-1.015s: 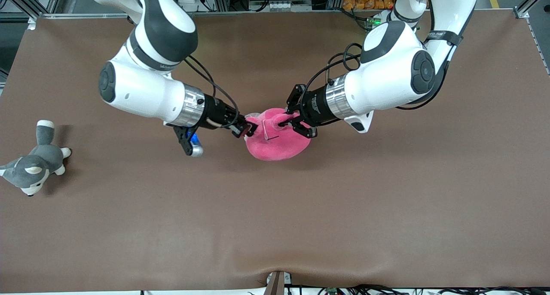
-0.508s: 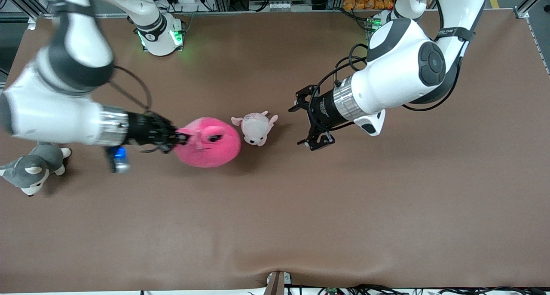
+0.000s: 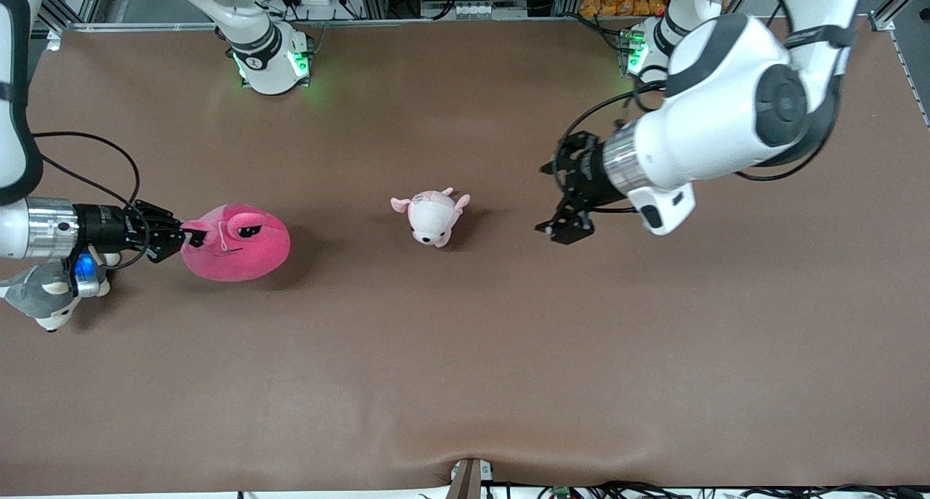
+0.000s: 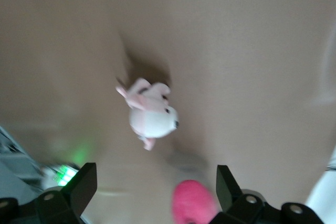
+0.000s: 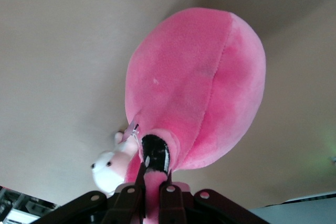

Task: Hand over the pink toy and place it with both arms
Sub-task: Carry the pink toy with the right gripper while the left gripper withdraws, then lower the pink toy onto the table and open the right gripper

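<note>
Pinching round plush pink toy (image 3: 236,242): right tool (image 3: 190,237).

Left wrist view, blurred. Left gripper (image 4: 156,190) at frame's lower edge, its two black fingers (image 4: 84,184) spread wide apart, nothing between them, up over brown surface (image 4: 252,51). Small pale pink-and-white plush animal (image 4: 149,114) lies on surface, dark eye showing, dark shadow beside it. Part of pink toy (image 4: 193,202) visible, farther off, cut by frame edge. Green light (image 4: 65,171) glows near one corner.
</note>
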Controlling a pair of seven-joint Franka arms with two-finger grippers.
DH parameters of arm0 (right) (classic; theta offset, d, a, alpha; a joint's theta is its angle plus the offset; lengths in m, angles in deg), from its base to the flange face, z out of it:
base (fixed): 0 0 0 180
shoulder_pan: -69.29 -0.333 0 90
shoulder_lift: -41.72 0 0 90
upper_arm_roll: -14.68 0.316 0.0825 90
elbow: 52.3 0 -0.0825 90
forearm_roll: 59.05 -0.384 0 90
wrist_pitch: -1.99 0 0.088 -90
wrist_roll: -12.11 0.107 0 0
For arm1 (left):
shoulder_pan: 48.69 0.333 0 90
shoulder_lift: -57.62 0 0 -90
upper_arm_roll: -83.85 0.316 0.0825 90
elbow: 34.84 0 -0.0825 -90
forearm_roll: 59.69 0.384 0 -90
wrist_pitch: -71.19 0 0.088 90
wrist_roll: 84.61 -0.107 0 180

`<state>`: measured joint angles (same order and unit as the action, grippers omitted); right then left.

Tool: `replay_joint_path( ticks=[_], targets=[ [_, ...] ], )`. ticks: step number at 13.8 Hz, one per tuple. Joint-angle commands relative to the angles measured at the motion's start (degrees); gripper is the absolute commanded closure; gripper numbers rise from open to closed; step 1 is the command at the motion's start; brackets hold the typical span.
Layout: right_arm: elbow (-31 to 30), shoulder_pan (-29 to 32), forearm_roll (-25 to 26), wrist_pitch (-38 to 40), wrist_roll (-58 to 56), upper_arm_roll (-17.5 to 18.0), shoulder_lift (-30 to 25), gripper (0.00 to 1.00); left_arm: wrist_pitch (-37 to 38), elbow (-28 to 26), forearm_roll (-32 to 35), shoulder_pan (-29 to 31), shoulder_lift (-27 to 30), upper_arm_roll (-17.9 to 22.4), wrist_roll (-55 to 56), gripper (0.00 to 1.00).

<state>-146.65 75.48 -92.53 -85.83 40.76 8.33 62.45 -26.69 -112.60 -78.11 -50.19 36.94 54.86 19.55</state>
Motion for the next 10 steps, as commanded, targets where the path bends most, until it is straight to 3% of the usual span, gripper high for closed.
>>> replay_joint_path(
  ticks=[1,7,9,10],
  targets=[
    [-0.21,3.37,0.43,0.02,-5.51,1.42,1.86,1.0,6.28,0.33,-1.35,3.68,1.26,-0.45,-12.08,0.0],
    [0.75,7.51,-2.64,-0.33,-8.52,1.42,8.45,1.0,16.93,0.33,-0.74,11.32,3.37,-0.28,-30.84,0.0],
    [0.75,8.04,-2.74,-0.85,-9.31,1.42,9.85,1.0,17.46,-0.19,2.66,12.57,5.64,-0.28,-36.53,0.0],
    [0.84,8.13,-2.65,-1.03,-9.57,1.42,10.38,0.72,18.25,-0.19,4.51,12.57,5.74,-0.19,-41.0,0.0]
  ],
)
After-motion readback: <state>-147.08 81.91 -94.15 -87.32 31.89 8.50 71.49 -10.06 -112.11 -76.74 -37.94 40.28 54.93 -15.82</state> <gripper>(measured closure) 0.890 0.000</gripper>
